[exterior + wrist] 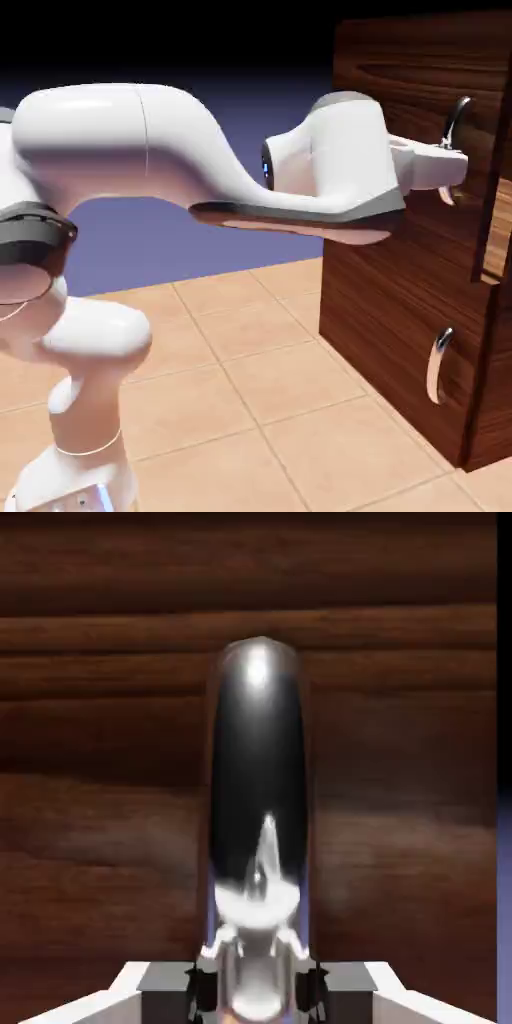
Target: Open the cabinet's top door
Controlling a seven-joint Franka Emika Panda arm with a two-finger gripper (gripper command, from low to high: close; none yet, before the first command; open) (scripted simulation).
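White arm (150, 150) reaches level to the right, its tool (452, 170) clamped tight, fingers (205, 982) drawn in

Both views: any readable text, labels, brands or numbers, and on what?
None in either view.
The cabinet shows only bare wood grain.
The top door's handle is plain polished metal.
The end effector and white arm carry no markings, only a small blue light spot near the wrist, no characters.
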